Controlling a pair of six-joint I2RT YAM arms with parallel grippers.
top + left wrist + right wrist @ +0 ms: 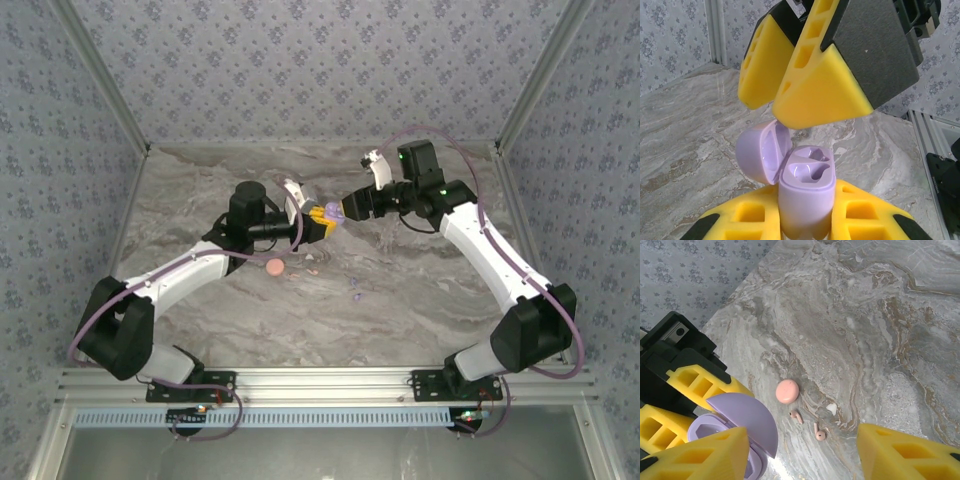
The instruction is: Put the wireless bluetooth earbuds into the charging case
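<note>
Earbuds, two tiny pale pink ones (796,416), lie on the grey marble table (880,315) low in the right wrist view, beside a round salmon-pink disc (787,391); the right gripper (802,440) is spread wide, holding nothing. Left wrist view: the left gripper (807,215) clamps the open lilac charging case (805,175). Top view: earbuds hardly visible.

One lilac charging case (806,200), upright, lid open, wells empty, raised above table (865,340); first pink earbud (796,415), second pink earbud (819,434), loose mid-table, near together.
</note>
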